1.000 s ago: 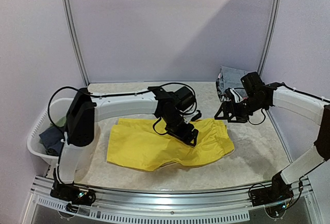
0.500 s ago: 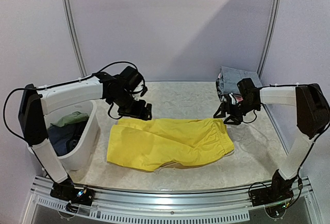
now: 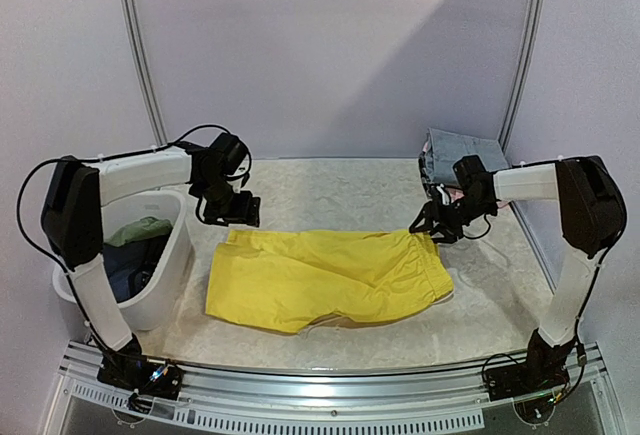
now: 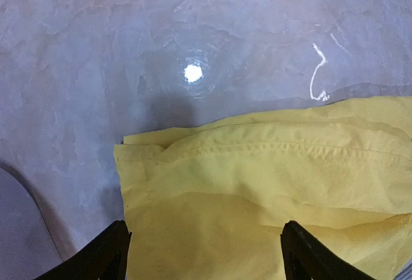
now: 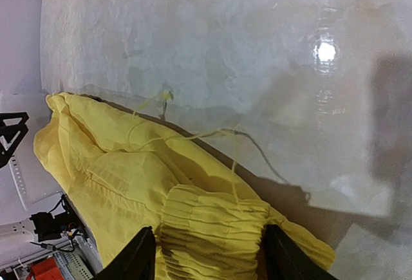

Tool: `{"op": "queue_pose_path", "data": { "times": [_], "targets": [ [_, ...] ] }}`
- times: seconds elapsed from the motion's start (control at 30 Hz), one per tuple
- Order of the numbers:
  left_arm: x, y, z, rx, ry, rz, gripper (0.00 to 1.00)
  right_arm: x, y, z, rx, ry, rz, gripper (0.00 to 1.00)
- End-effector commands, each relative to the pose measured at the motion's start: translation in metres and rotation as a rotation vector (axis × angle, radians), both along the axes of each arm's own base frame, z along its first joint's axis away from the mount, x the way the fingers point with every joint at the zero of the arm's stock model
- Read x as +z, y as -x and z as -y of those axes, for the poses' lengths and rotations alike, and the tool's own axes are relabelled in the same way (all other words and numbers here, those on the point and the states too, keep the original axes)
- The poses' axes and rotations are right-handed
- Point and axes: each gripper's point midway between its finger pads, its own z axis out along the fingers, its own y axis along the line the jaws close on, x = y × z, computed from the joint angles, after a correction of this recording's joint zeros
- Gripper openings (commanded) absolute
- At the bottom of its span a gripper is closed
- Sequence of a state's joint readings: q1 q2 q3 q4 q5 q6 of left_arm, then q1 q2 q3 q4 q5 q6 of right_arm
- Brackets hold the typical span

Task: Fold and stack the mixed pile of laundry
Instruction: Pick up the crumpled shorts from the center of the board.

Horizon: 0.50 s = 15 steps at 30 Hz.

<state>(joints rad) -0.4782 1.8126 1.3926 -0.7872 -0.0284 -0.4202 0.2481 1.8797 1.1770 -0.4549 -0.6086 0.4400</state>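
Shorts lie spread flat at the centre of the table, waistband to the right. Left gripper: jaws open, positioned over the far-left corner of the shorts. Right gripper: jaws apart, straddling the gathered waistband at the far-right corner. Other garments sit in the tub, left.

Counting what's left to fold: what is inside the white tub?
Inside the white tub lie an olive-green garment and a dark blue garment. The left arm and the tub's wall cover the rest, so anything deeper is hidden.
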Motion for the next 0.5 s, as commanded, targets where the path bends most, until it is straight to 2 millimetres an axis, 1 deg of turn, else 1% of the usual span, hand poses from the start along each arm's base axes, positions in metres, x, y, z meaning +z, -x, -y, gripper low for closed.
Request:
{"op": "queue_pose_path", "data": {
  "times": [0.0, 0.13, 0.17, 0.27, 0.3, 0.47],
  "targets": [
    [-0.016, -0.013, -0.011, 0.012, 0.01, -0.027, 0.82, 0.006, -0.012, -0.009, 0.021, -0.044, 0.025, 0.5],
    [-0.027, -0.019, -0.016, 0.022, 0.023, -0.046, 0.8, 0.011, -0.018, -0.012, 0.027, -0.058, 0.038, 0.29],
    [-0.03, -0.02, -0.019, 0.03, 0.022, -0.054, 0.8, 0.013, -0.019, -0.012, 0.029, -0.06, 0.041, 0.2],
    [-0.039, -0.024, -0.027, 0.05, 0.01, -0.071, 0.79, 0.016, -0.022, -0.014, 0.033, -0.063, 0.043, 0.03],
    [-0.042, -0.025, -0.031, 0.059, 0.001, -0.078, 0.79, 0.017, -0.024, -0.014, 0.033, -0.062, 0.046, 0.0],
    [-0.046, -0.025, -0.05, 0.107, -0.053, -0.093, 0.78, 0.023, -0.026, -0.014, 0.04, -0.057, 0.057, 0.0]
  ]
}}
